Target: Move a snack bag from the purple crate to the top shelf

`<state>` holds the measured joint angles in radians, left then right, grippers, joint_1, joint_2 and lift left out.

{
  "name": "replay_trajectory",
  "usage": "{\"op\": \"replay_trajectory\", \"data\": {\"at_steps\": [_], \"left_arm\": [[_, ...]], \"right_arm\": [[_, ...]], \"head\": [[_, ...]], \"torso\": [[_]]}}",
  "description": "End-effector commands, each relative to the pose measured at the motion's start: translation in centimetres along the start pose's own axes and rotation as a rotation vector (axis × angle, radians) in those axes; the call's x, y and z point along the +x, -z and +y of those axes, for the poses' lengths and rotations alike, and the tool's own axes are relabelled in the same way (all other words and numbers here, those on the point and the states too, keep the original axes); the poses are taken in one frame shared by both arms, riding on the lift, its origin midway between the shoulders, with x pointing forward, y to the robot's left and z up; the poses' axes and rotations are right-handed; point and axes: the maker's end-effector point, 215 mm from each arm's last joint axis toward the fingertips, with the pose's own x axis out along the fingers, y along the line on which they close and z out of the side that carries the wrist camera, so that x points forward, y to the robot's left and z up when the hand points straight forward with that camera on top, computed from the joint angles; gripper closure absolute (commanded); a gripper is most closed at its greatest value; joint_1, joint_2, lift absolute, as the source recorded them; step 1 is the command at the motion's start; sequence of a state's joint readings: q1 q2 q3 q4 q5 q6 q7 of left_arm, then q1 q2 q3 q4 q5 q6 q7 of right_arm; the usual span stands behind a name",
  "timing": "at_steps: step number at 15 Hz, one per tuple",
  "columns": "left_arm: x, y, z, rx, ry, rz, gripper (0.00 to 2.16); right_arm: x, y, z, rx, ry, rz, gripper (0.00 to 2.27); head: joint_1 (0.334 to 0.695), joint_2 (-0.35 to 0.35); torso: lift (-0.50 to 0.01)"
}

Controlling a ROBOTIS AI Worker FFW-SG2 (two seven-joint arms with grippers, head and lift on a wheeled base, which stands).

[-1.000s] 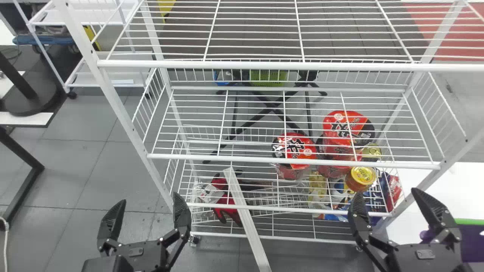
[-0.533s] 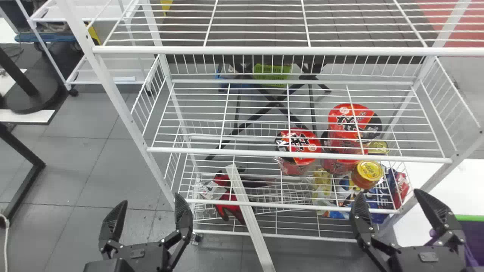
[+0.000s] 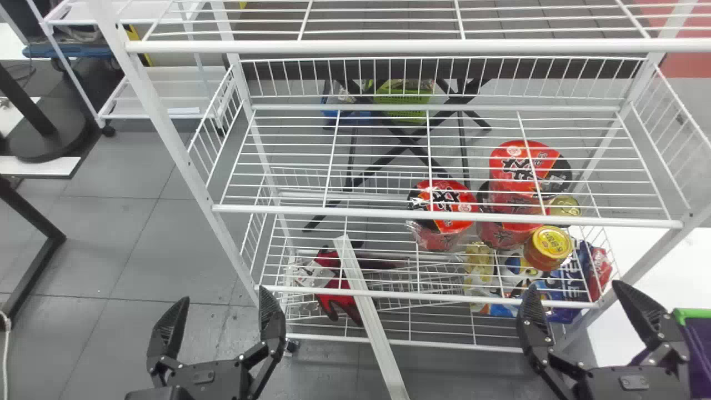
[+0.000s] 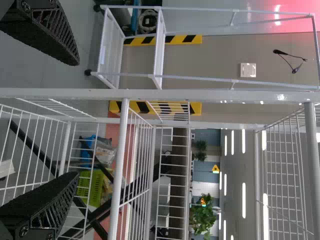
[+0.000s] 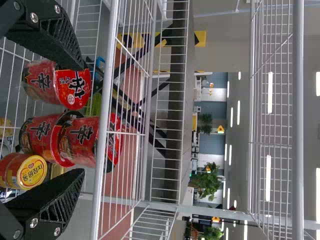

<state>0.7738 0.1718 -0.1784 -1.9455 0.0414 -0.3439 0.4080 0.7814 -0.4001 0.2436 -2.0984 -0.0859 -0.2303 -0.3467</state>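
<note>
Head view: left hand (image 3: 224,293) and right hand (image 3: 575,284), both wide (and quite empty).

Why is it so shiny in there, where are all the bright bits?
Left wrist view: white ceiling lights glow in strips, and a streak gleams on the wall. Right wrist view: more glowing strips. Head view: small white glints on the wrapped red cup.

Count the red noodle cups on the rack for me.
3. A lone cup stands toward the middle; right of it are two stacked, the upper cup on the lower cup. Another could be hidden behind them.
</note>
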Motion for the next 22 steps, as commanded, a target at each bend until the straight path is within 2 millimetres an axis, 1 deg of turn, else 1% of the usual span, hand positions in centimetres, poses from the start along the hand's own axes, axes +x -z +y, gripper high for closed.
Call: {"op": "replay_trajectory", "data": {"at_steps": [1,20,22], "left_arm": [[-0.04,-0.03,-0.05,-0.001,0.001,0.000,0.00],[-0.11,0.25,0.22,0.001,-0.007,0.002,0.00],[-0.13,0.33,0.23,0.002,-0.007,0.004,0.00]], "right_arm": [[-0.03,0.02,0.02,0.000,0.000,0.001,0.08],[-0.02,0.27,-0.02,0.001,0.003,0.005,0.08],[-0.04,0.10,-0.16,0.020,0.007,-0.002,0.08]], "head": [[0.695,0.075],[0.695,0.078],[0.695,0.078]], "torso": [[-0.372],[-0.448],[-0.445]]}}
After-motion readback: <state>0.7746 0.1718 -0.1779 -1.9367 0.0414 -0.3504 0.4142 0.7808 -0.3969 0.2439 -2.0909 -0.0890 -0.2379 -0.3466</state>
